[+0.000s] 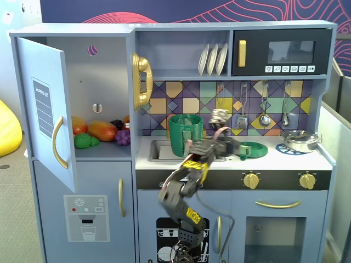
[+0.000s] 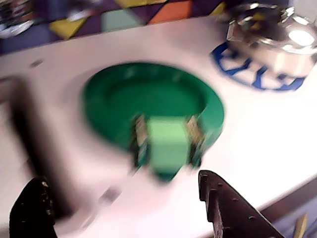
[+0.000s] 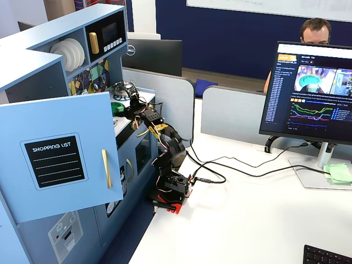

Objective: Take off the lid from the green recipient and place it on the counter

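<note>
At the centre of a fixed view, the white counter point(image 1: 285, 160) carries everything that matters: the green recipient point(image 1: 185, 134) stands open-topped by the sink, left of middle, and the lid point(image 1: 253, 148) lies flat on the worktop just right of middle, beside the steel pot point(image 1: 300, 140) at the right. In the wrist view the lid point(image 2: 148, 99) fills the middle of the frame, knob up (the picture is blurred). The gripper point(image 2: 124, 206) sits at the bottom edge, fingers spread wide and gripping nothing. The placing looks done, so I would draw straight back and up, keeping both fingers clear of the knob and the lid's rim.
</note>
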Motion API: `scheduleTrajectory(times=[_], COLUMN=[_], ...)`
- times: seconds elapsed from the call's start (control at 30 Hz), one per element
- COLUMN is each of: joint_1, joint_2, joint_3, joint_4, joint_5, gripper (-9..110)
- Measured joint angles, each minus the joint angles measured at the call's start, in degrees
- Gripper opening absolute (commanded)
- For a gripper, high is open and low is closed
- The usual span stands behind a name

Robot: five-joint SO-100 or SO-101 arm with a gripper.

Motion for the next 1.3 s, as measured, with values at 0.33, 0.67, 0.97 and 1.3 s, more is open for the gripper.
scheduleTrajectory(times=[0.33, 0.67, 0.97, 1.3], joint_1=[-10.02, -22.76, -24.17, -24.17], joint_2=[26.28, 34.63, 45.44, 49.04], joint_3=[25.05, 53.44, 60.38, 62.05], joint_4=[21.27, 14.85, 32.34, 42.19], joint_5=[1.32, 2.81, 4.31, 5.98], gripper=[18, 8, 0, 0])
